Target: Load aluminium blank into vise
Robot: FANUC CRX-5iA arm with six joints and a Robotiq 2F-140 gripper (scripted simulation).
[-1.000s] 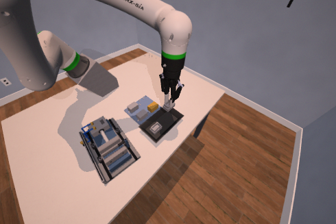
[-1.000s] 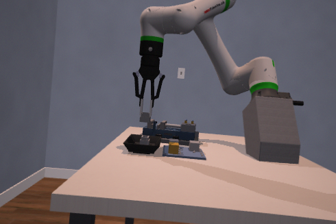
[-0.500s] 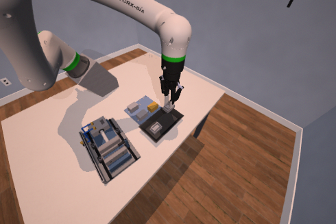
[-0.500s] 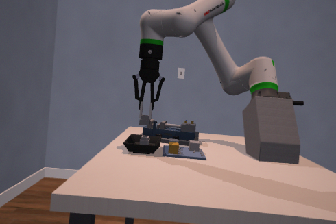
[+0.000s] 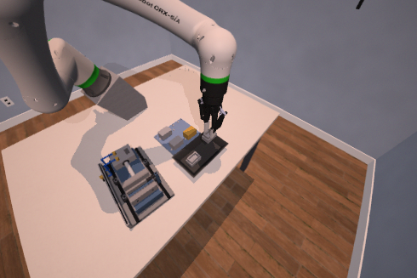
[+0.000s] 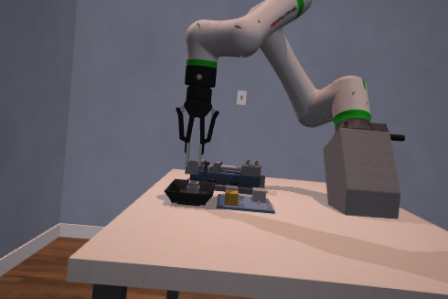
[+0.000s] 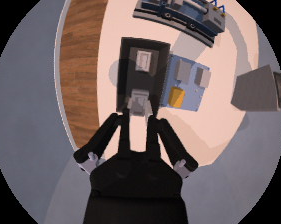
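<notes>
My gripper (image 5: 208, 135) is shut on a small grey metal part (image 7: 139, 104) and holds it just above the far end of the black outfeed tray (image 5: 200, 154). I cannot tell whether the held part has a pocket. A finished part with a pocket (image 5: 192, 159) lies flat in the near half of the tray. The blue infeed plate (image 5: 176, 135) beside the tray carries two aluminium blanks (image 5: 165, 132) (image 5: 175, 142) and one brass blank (image 5: 189, 133). The vise (image 5: 136, 182) stands apart on the table, nearer the front edge. In the exterior view the gripper (image 6: 194, 164) hangs over the tray (image 6: 189, 192).
The robot's grey base block (image 5: 121, 97) stands at the back of the table. The tray sits close to the table's right edge (image 5: 251, 144). The vise has blue hoses at its far end (image 5: 106, 162).
</notes>
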